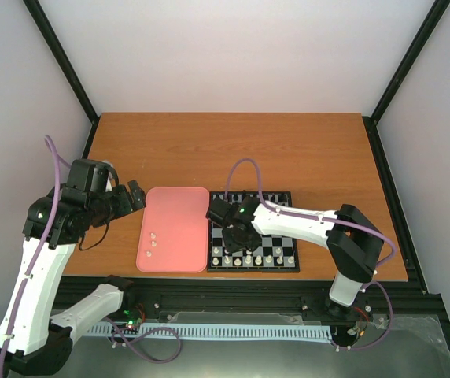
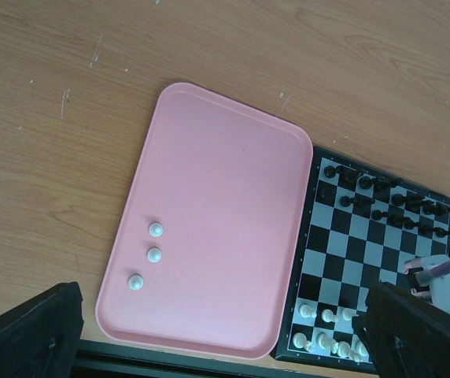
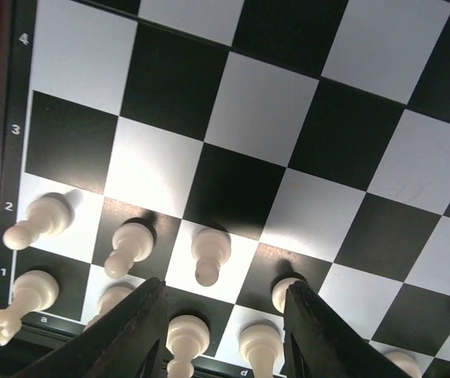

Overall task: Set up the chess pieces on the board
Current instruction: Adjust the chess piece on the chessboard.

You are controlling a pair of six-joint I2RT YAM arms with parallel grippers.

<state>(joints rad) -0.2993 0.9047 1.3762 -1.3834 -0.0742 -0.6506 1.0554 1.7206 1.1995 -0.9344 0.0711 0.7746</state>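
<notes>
The board lies at centre, right of the pink tray. Black chessmen fill its far rows; cream-white chessmen stand in its near rows. Three white pawns stay on the tray's near left part. My right gripper is closing low over the board's near left squares, with a white pawn standing free just ahead of its fingers. My left gripper hovers high, left of the tray, open and empty; its fingers show at the bottom corners.
The wooden table ends at a black rail along the near edge. White walls and black frame posts enclose the sides. The right arm stretches across the board's right half.
</notes>
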